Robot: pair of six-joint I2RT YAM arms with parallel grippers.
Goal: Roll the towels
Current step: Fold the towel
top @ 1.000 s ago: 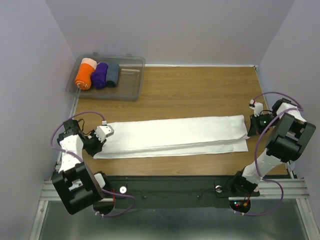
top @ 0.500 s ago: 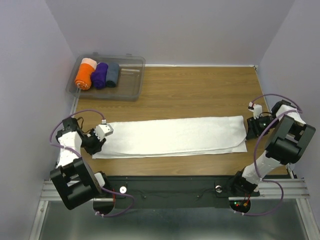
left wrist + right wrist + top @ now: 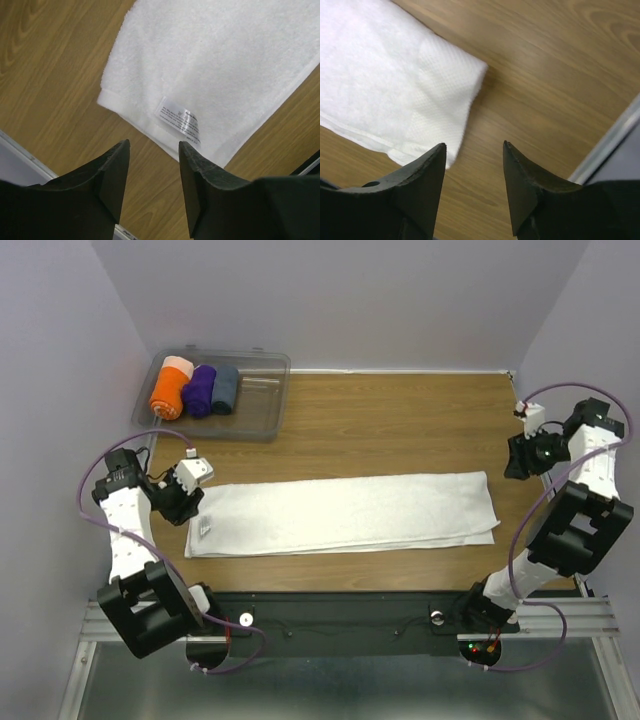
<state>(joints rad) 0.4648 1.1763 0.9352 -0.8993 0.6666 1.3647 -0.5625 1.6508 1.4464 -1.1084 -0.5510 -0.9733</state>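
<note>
The long white terry-cloth towel (image 3: 345, 512) lies flat on the wooden table (image 3: 400, 420), left gripper (image 3: 152, 150) and right gripper (image 3: 474, 150) spread empty beside its ends.

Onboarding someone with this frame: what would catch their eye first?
A long white towel lies flat across the wooden table, its care label showing at the left end. Both grippers hang open off the cloth: the left gripper just past the left end, the right gripper past the right end. In the far left corner a clear bin holds an orange roll, a purple roll and a grey-blue roll.
</note>
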